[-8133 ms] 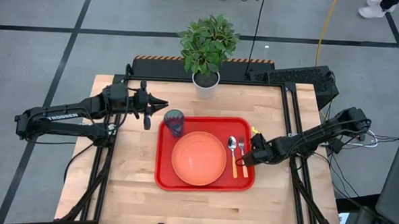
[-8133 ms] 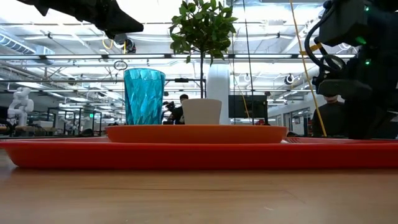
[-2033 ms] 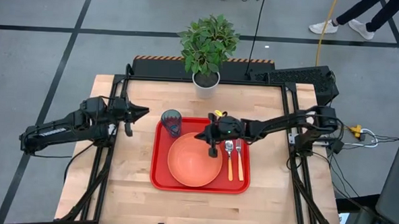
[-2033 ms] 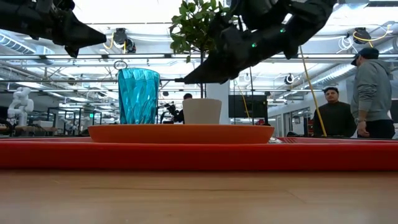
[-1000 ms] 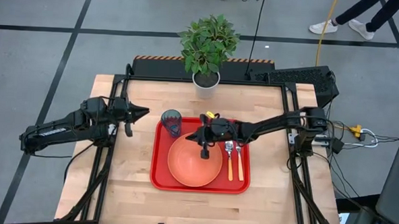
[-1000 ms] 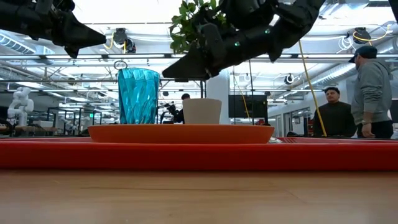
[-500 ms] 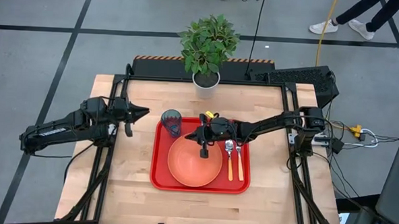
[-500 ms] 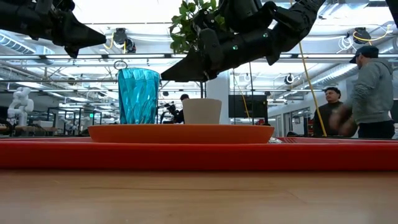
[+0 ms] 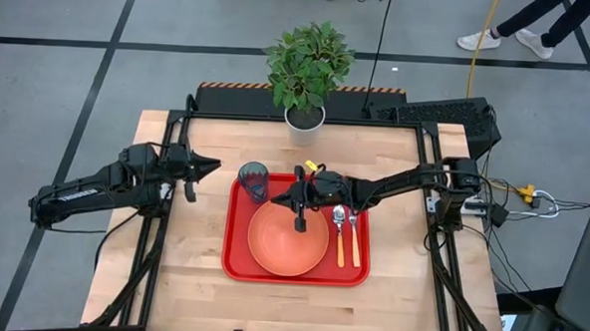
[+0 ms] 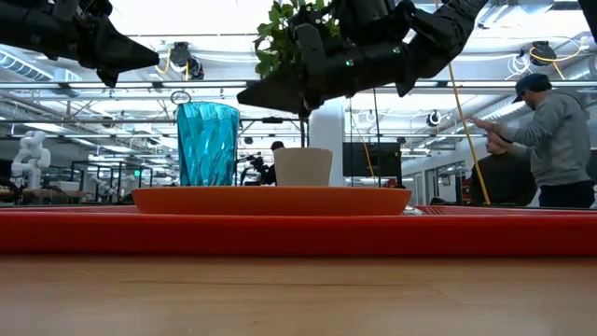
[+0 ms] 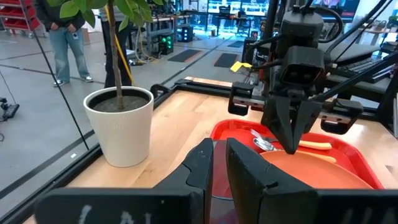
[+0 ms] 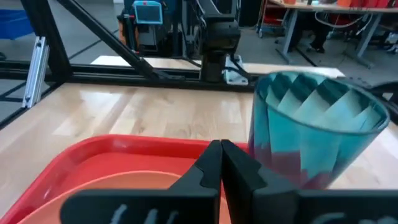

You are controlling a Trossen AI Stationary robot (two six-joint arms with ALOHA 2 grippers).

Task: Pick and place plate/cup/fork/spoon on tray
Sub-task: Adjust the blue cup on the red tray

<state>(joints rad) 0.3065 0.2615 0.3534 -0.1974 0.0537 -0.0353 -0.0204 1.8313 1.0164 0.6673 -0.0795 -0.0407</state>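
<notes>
Cutlery and crockery all appear to sit on the tray [image 9: 233,258] already, so by my judgement the placing is done and little is left but to draw the arms clear; the plate [image 9: 288,235] lies flat near the tray's middle, the cup [image 9: 255,180] stands upright in the tray's far left corner, and the spoon [image 9: 340,232] and fork [image 9: 354,232] lie side by side along its right edge; the tray itself sits at the middle of the bench [image 9: 191,261].

Right hand [image 9: 286,197] hovers over the far rim of the plate, just beside the cup, fingers together and holding nothing; left hand [image 9: 213,164] hangs above the bench's left side, near the far edge, fingers likewise together and empty.

Tray and plate are smooth, glossy plastic, red and salmon, the tray round-cornered with a low rim; the cup is faceted, translucent teal; the cutlery pairs silver metal with slim orange handles; the bench is pale wood.
</notes>
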